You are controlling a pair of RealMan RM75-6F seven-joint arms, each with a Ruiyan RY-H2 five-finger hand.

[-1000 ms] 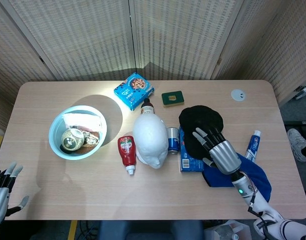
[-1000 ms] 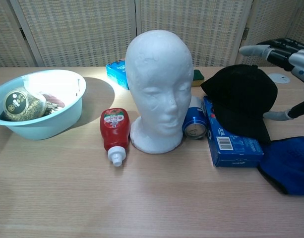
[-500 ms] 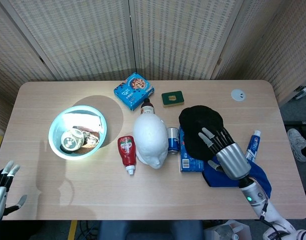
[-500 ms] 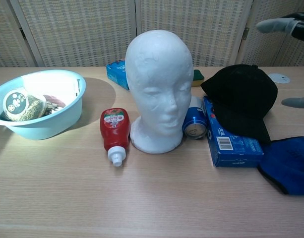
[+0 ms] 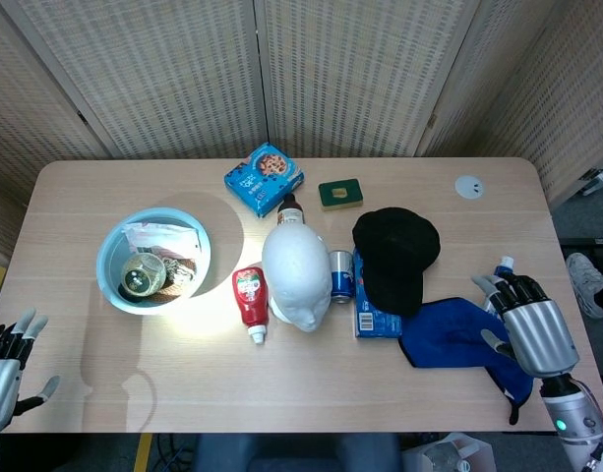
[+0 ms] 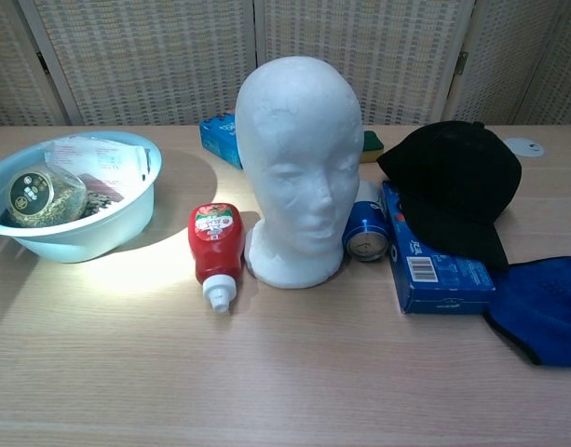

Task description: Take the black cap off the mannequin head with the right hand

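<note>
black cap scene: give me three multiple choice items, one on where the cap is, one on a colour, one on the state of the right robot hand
1. Where does the black cap lie?
A. on the mannequin head
B. partly on the blue box
C. in the bowl

2. What colour is the ketchup bottle?
A. red
B. green
C. yellow

3. What is the right robot hand doing?
A. gripping the cap
B. holding nothing, fingers apart
C. pressing the can

Answers: B, the head is bare and the cap rests over the box; A, its body is red; B, it is clear of the cap.
</note>
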